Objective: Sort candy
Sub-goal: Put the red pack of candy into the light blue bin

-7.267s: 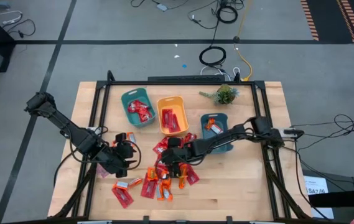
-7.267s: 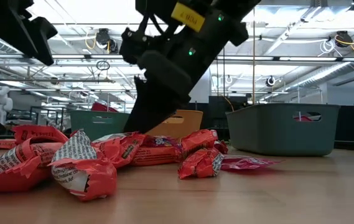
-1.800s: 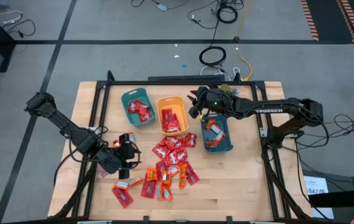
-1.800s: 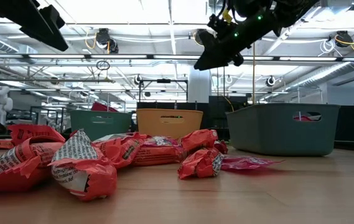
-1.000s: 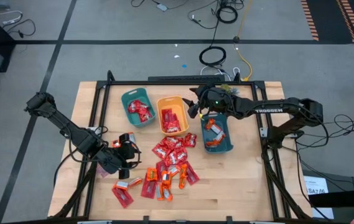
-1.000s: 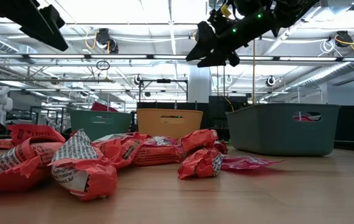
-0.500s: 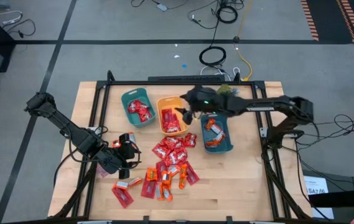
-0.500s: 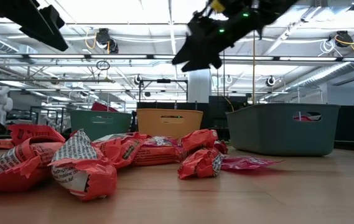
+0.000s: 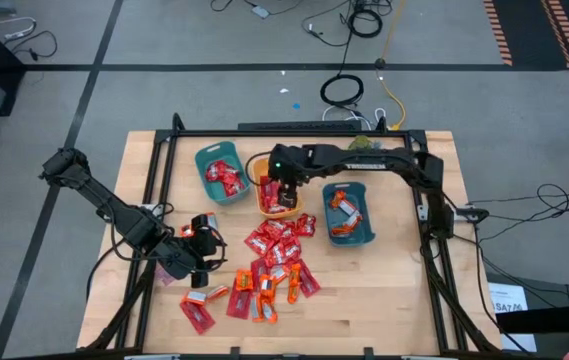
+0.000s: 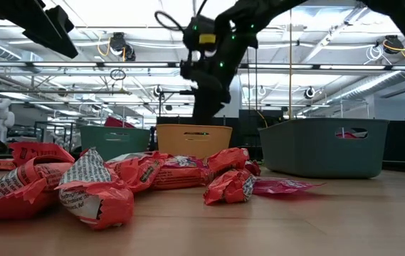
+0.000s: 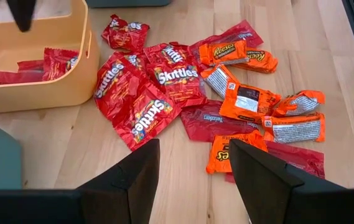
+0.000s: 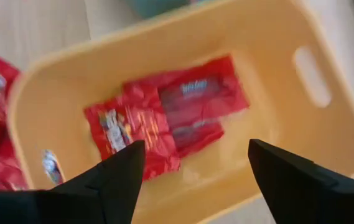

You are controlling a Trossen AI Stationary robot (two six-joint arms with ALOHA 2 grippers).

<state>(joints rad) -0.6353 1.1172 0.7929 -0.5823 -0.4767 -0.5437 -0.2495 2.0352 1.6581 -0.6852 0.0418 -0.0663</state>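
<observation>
Wooden tabletop (image 9: 384, 290) filled the high view, with cables on the grey floor beyond. Over the orange bin (image 9: 263, 170), near the far edge, hung the right gripper (image 12: 189, 171), its fingers spread wide and empty; below them lay red packets (image 12: 170, 118) on the bin's floor, untouched. Teal bins (image 9: 204, 165) flanked the orange one, each holding some candy. Toward the near-left corner the left gripper (image 11: 192, 174) hovered well above the table, fingers partly parted with nothing between them, facing the loose candy (image 11: 164, 93) heaped mid-table toward the near edge: red packets and orange ones (image 11: 245, 99), several overlapping. These looked light, soft and slick-wrapped, likely to crumple or slide; a pinch across a packet's flat middle or a crimped end, on one lying clear of its neighbours, seemed safest.
</observation>
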